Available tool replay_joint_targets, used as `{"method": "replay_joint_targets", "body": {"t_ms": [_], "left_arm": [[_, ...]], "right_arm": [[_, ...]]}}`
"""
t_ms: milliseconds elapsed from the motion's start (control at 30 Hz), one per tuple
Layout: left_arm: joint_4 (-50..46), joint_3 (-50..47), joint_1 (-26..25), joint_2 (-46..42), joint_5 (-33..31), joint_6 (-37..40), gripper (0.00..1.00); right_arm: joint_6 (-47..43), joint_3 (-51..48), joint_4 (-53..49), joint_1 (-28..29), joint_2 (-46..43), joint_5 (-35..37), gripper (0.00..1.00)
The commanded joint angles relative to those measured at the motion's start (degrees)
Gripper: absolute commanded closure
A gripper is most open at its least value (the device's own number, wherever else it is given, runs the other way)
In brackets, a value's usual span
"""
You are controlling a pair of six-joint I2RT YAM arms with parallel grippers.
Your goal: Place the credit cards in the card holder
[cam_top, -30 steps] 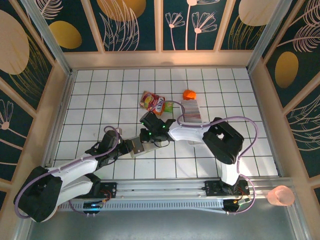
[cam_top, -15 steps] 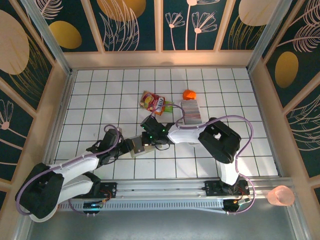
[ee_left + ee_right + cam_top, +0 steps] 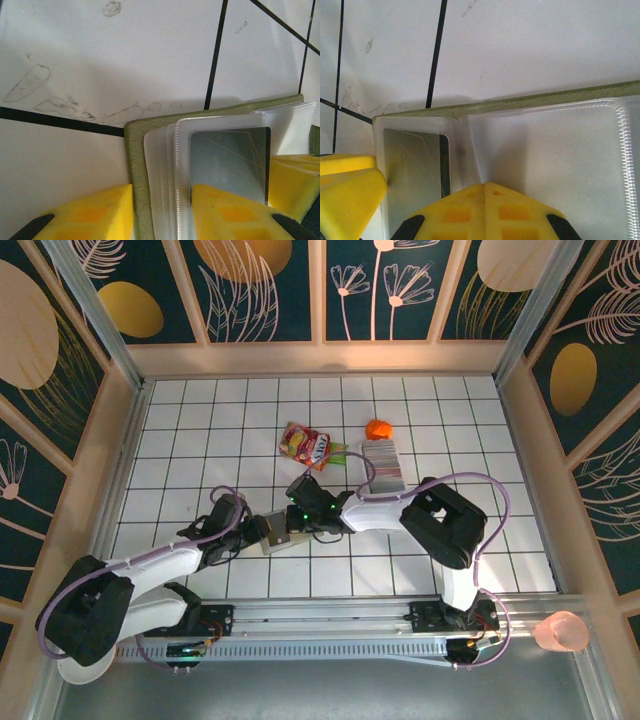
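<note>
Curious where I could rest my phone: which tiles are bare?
Bare: white tiles left of the red snack packet, and right of the striped grey card stack. Crowded: mid-table, left gripper and right gripper at the olive-green card holder.

A white table [image 3: 180, 440] ruled with black grid lines carries the open card holder [image 3: 277, 537]. Beyond the holder lies a red-and-yellow snack pouch [image 3: 306, 445]. Beyond the holder to the right are the credit cards [image 3: 382, 465] and a small orange object [image 3: 378, 429].

Overhead view looking down, 2 close wrist views — sharing the card holder [image 3: 134, 160]
</note>
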Motion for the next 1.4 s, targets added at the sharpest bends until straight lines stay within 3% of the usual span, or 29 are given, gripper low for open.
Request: {"method": "replay_joint_targets", "body": {"t_ms": [0,300,433,600,1067,1367], "left_arm": [[8.97,-0.15,-2.60,2.25,13.96,-4.23,0.64],[11.84,0.67,-2.59,1.66,14.56,-5.89,0.63],[22.56,-2.00,-2.58,2.09,17.95,-11.32,0.62],[26.78,-1.13,-2.57,2.53,19.77,-12.36,0.63],[30.67,-1.24,-2.65,-0.72,17.62,-13.18,0.63],[31.52,-0.95,-2.90,0.27,14.61,-13.02,0.65]], "right_arm": [[1.09,-3.21,-5.93,-0.25,0.73,2.66,1.00],[1.63,-3.80,-3.77,-0.91,0.91,1.56,1.00],[2.43,-5.02,-2.22,-1.22,0.45,0.85,1.00],[2.86,-6.94,-0.44,-1.80,-0.60,0.67,1.00],[3.79,-8.55,3.22,-1.98,-4.74,0.22,1.00],[1.55,-7.78,-0.92,-2.53,-10.35,5.84,0.94]]}}
